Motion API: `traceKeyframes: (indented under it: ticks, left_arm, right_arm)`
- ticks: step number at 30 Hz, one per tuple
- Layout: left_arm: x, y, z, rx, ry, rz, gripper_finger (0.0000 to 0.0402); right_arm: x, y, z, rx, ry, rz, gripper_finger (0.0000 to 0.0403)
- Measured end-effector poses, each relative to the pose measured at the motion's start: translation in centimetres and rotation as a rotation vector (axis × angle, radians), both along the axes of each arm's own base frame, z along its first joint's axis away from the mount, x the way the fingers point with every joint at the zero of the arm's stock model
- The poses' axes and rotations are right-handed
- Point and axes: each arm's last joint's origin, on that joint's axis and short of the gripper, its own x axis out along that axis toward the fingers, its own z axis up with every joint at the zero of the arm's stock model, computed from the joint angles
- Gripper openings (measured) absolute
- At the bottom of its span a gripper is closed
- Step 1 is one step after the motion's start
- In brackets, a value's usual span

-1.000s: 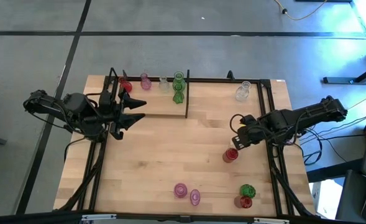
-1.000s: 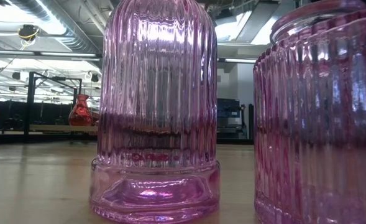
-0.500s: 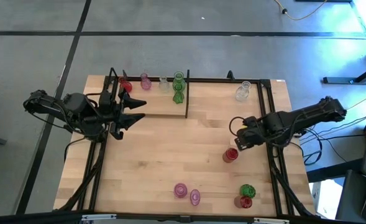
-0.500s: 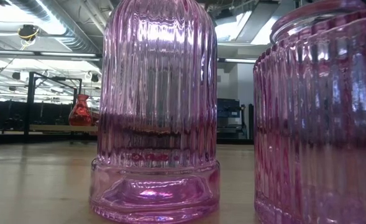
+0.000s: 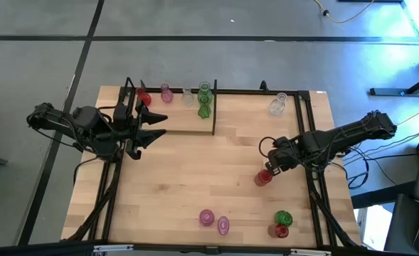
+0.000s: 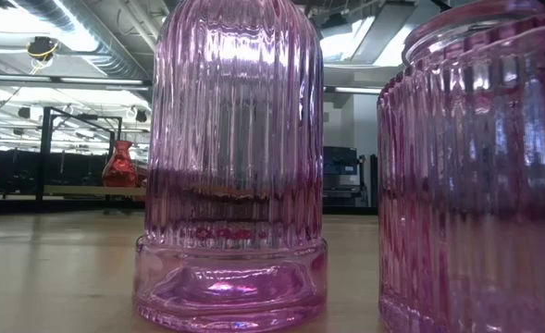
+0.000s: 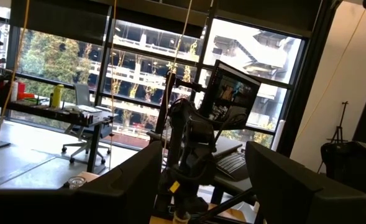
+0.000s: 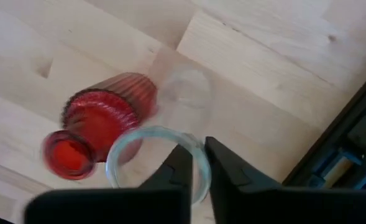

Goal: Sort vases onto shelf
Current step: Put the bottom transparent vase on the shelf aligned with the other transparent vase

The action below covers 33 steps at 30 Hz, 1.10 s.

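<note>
- High view: right gripper [image 5: 269, 168] low over the right half of the table [image 5: 195, 185], just beside a red vase [image 5: 264, 178] and well apart from the shelf [image 5: 181, 119] at the far left.
- Right wrist view: fingers [image 8: 179, 171] almost together, only a thin slit left, with the rim of a clear vase [image 8: 142, 130] caught in it. One finger inside the mouth and one outside, as far as can be told. Red vase close at its side, maybe touching.
- Left gripper [image 5: 159, 125] waiting at the left end of the shelf, jaws spread wide, nothing between them.
- Already on the shelf: four vases in a row along the back rod, one each in red, pink, clear and green, plus a second green one in front of the first. More waiting on the table, among them two pink vases [image 5: 215, 222] near the front edge.
- Likely step: lifting the clear vase for the trip to the shelf.
- Risk one — a pinch on a thin glass rim only. Smooth glass, a small contact; possible slip or swing on the lift, then a drop on the wood.
- Risk two — the red neighbour so near. Easy to tip with a sideways pull; a straight lift seems safer.
- Risk three: a crowded back row and black rods at the shelf, with the left gripper close by. Danger of a bump on arrival.
</note>
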Motion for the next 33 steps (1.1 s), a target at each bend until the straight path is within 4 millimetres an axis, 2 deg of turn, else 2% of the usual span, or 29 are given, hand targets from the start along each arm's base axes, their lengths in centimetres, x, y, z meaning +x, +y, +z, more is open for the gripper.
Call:
traceKeyframes:
  ticks: [5, 9, 14, 23, 27, 33]
  left_arm:
    - [0.0, 0.0, 0.0, 0.0, 0.0, 0.0, 0.0224]
    - [0.0, 0.0, 0.0, 0.0, 0.0, 0.0, 0.0224]
    - [0.0, 0.0, 0.0, 0.0, -0.001, 0.0, 0.0224]
    - [0.0, 0.0, 0.0, -0.001, -0.003, 0.0, 0.0224]
    - [0.0, 0.0, 0.1, -0.002, -0.005, 0.0, 0.0224]
    - [0.0, 0.0, 0.1, -0.002, -0.006, -0.001, 0.0224]
  right_arm:
    - [0.0, 0.0, 0.0, 0.01, 0.001, 0.021, 0.0008]
    - [0.1, 0.1, 0.7, 0.019, -0.006, 0.043, 0.0005]
    - [0.2, -0.6, 2.9, 0.005, -0.026, 0.043, 0.0002]
    - [0.5, -3.7, 7.1, -0.082, -0.1, 0.056, 0.0001]
    - [2.2, -5.0, 8.7, -0.097, -0.134, 0.133, 0.0001]
    - [7.8, -7.0, 11.5, -0.153, -0.186, 0.302, 0.0]
